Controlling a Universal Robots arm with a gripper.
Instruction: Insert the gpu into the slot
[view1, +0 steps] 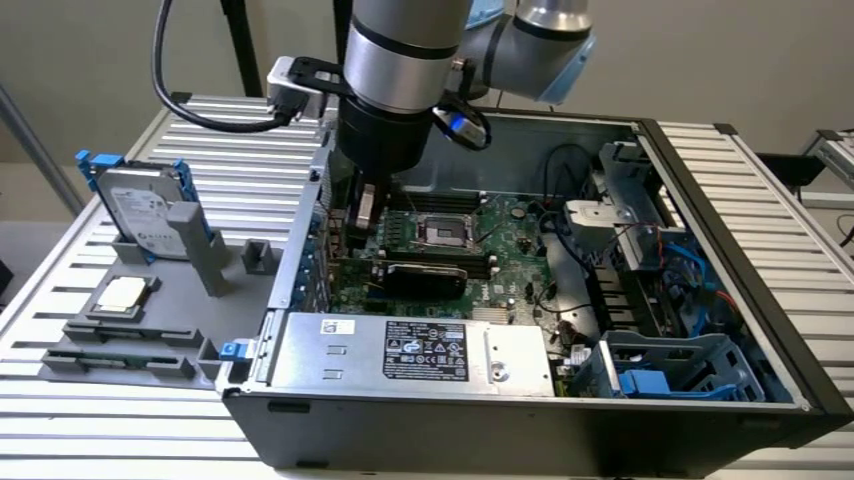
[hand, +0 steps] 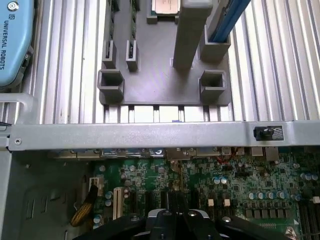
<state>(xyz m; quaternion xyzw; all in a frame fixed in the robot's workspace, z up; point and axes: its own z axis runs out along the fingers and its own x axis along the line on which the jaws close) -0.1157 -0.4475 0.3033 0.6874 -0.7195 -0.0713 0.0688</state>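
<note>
gpu (view1: 420, 278): thin matte-black rectangular card on green motherboard (view1: 514, 270), just near of silver processor socket (view1: 441, 232) | my claw (hand: 176, 199) just left of it, grip: cannot tell | light-blue plastic cap (hand: 15, 45) reads "UNIVERSAL ROBOTS"

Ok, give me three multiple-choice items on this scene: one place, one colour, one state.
1. Where is the gripper? A) high above the PC case B) low inside the PC case, above the motherboard C) outside the PC case
2. Motherboard colour? A) green B) red C) white
3. The PC case is: A) shut B) face down C) open, insides exposed

1 B: the wrist view has the motherboard close beneath the gripper.
2 A: the board is green in both views.
3 C: the exterior view looks straight in.
</note>
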